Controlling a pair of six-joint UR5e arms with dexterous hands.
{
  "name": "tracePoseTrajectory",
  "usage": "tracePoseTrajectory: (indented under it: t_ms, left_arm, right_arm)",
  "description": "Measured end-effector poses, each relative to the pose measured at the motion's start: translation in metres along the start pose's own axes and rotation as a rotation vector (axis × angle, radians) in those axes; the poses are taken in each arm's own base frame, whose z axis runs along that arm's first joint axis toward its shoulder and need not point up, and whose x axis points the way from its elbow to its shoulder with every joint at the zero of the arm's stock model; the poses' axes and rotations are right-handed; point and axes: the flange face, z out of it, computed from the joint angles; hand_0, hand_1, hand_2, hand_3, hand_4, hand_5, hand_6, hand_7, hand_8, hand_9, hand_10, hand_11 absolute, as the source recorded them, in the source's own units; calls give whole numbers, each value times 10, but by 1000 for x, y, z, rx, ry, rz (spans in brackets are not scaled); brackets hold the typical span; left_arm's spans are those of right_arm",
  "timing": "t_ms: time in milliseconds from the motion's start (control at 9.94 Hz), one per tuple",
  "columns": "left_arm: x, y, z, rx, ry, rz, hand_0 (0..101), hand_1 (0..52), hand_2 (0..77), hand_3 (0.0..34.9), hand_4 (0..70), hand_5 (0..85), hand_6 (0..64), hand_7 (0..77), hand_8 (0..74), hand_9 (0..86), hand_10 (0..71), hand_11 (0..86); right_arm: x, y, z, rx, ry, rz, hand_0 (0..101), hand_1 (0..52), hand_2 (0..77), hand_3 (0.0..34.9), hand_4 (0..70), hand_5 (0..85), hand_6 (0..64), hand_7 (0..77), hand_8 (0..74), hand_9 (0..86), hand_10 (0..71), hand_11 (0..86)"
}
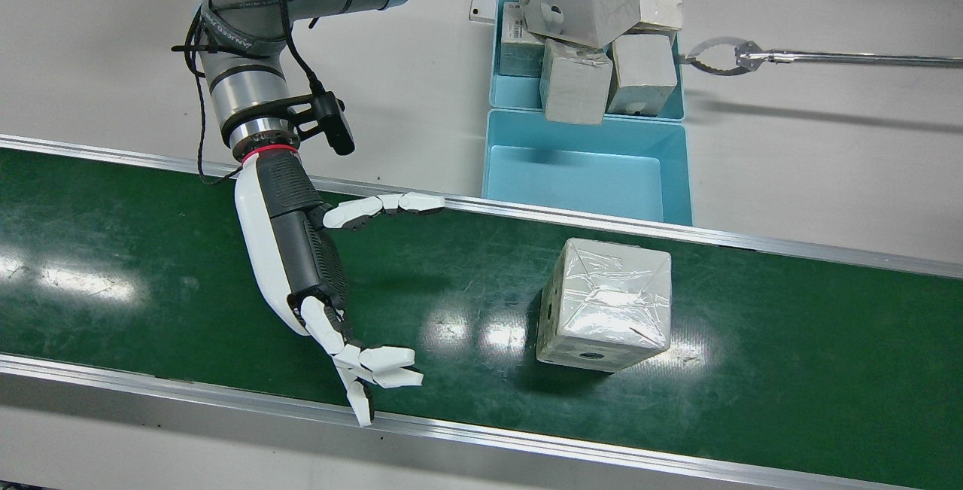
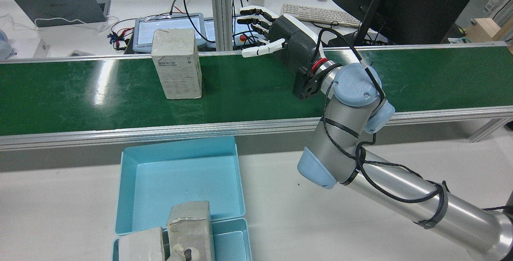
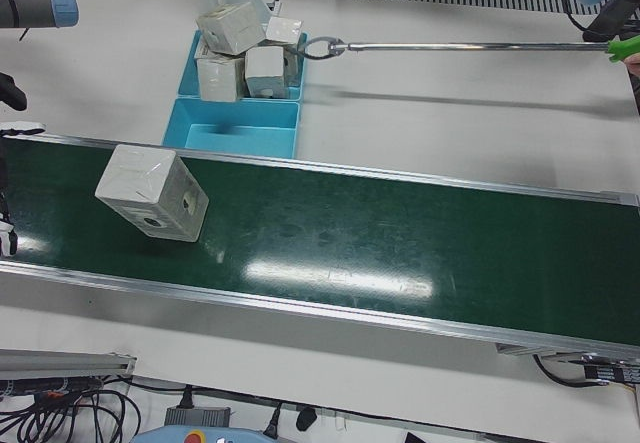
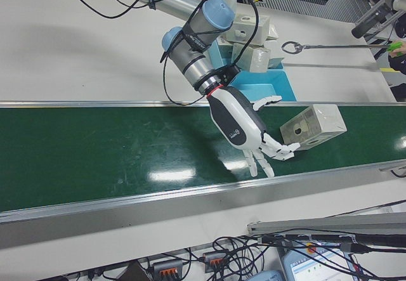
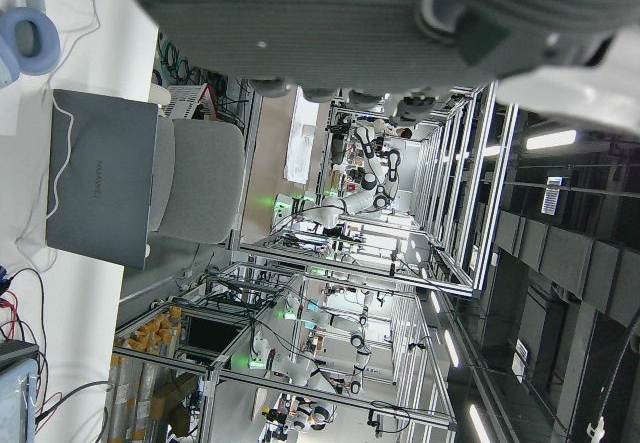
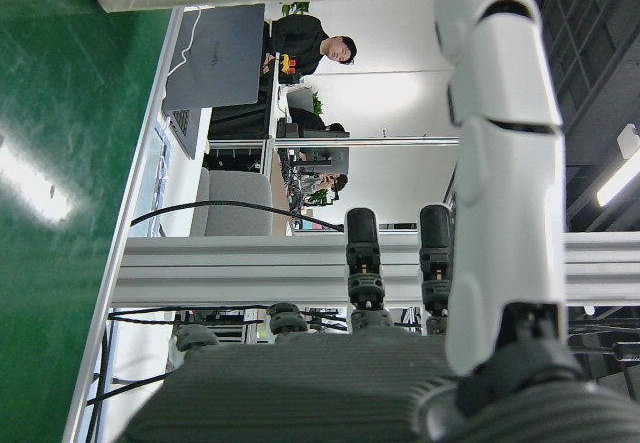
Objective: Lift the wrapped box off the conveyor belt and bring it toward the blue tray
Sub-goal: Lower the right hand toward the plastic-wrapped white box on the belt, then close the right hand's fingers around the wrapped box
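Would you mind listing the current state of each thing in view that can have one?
right hand: open, fingers spread above the belt, apart from the box
wrapped box: resting on the conveyor belt, not grasped
near blue tray: empty
far blue tray: piled with wrapped boxes
reaching tool: its claw at the far tray's edge

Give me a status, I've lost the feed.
Right hand open above belt, clear of wrapped box. Left hand unseen apart from its own camera. Box upright on conveyor. Blue tray empty; path clear.
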Motion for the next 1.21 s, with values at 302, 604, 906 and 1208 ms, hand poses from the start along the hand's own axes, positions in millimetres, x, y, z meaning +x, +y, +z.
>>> tracePoseTrajectory:
  t_ms: [302, 604, 906, 1208]
  left_arm:
    - [0, 0, 0, 0, 0, 0, 0, 0, 5, 0, 0, 11, 0, 0, 0, 0, 5, 0]
    - [0, 0, 0, 0, 0, 0, 0, 0, 5, 0, 0, 5, 0, 0, 0, 0, 5, 0]
    - [0, 0, 0, 0, 0, 0, 0, 0, 5, 0, 0, 11, 0, 0, 5, 0, 5, 0]
    - [0, 0, 0, 0, 0, 0, 0, 0, 5, 0, 0, 11, 0, 0, 0, 0, 5, 0]
  right_arm:
    - [6, 3, -3, -6, 10, 2, 492, 164, 169, 245, 98, 311, 44, 245, 0, 49, 0, 11]
    - [24, 2, -5, -3, 33, -3, 487, 164, 191, 242, 98, 311, 44, 245, 0, 60, 0, 11]
    - [27, -7, -12, 10, 39, -12, 487, 164, 196, 238, 82, 311, 44, 229, 0, 60, 0, 11]
    - [27, -10, -13, 15, 26, -14, 487, 175, 196, 243, 82, 311, 22, 224, 0, 60, 0, 11]
